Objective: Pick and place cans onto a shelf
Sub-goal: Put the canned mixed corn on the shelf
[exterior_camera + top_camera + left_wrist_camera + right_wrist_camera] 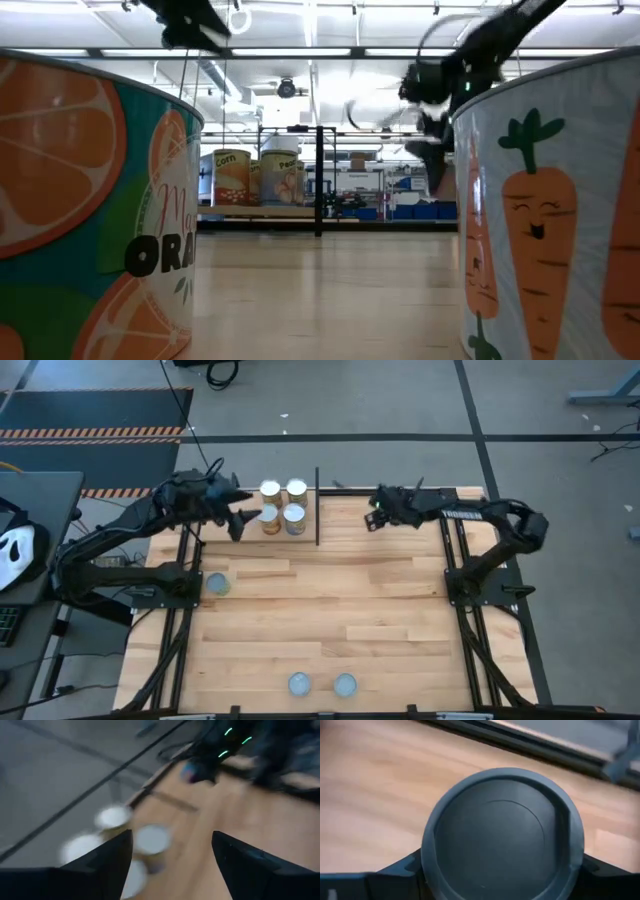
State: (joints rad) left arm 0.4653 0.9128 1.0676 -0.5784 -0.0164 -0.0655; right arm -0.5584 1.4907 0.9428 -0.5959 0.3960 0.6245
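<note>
Several cans stand upright on the shelf at the table's far left, beside its black upright post; they also show in the low view. My left gripper is open and empty just left of them; in its wrist view the cans lie ahead of its fingers. My right gripper is right of the post, above the table's far part, shut on a can whose round dark-grey end fills its wrist view. My right gripper pinches the can by its side wall, just below the round end, one finger on each side. The fingers come from above, pointing down. The round end faces up at the wrist, so the can hangs upright over the wood.
One can stands at the table's left edge and two near the front edge; these two loom large in the low view, an orange-print one and a carrot-print one. Bare wood lies between.
</note>
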